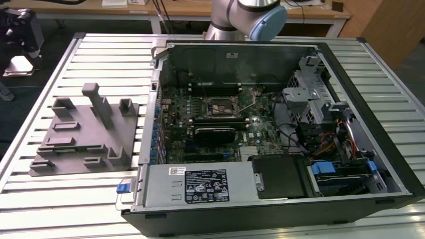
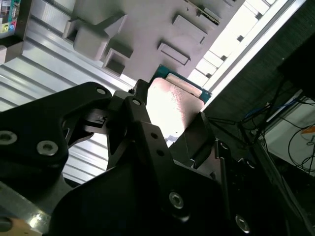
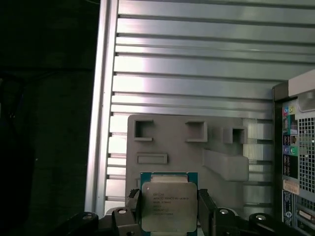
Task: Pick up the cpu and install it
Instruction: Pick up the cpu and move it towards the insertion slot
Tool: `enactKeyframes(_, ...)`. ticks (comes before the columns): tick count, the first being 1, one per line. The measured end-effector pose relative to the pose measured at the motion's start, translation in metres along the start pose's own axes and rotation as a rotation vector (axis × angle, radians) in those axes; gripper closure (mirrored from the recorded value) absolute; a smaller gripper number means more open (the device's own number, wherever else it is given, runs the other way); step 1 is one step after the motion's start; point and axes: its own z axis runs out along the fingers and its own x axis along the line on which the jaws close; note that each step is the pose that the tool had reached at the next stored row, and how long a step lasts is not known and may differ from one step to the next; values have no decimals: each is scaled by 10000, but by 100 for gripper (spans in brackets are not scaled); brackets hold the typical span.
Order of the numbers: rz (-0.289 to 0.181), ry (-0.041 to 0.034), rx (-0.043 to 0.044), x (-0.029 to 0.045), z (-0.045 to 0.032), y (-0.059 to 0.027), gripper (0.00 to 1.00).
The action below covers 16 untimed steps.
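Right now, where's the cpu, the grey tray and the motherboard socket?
cpu [image 3: 169, 206], first wrist view, middle of its metal top.
grey tray [image 1: 76, 135], exterior view, its flat base.
motherboard socket [image 1: 220, 106], exterior view, its centre.

The exterior view looks down steeply from high and well back, over the slatted counter [image 1: 99, 55], the open computer case [image 1: 239, 62] and the grey fixture [image 1: 79, 134]. The first wrist view sits close behind the hand [image 3: 169, 216], facing past its fingertips to the counter beyond. The second wrist view sits closer still, looking along the hand's black linkage. Both wrist views share the cpu [image 3: 169, 206] clamped in the hand, with fixture and counter beyond it.
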Motion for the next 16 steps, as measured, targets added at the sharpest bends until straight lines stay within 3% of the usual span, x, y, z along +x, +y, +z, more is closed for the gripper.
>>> enactKeyframes(16, 1, -4, -129, -264, -1, -8, 46)
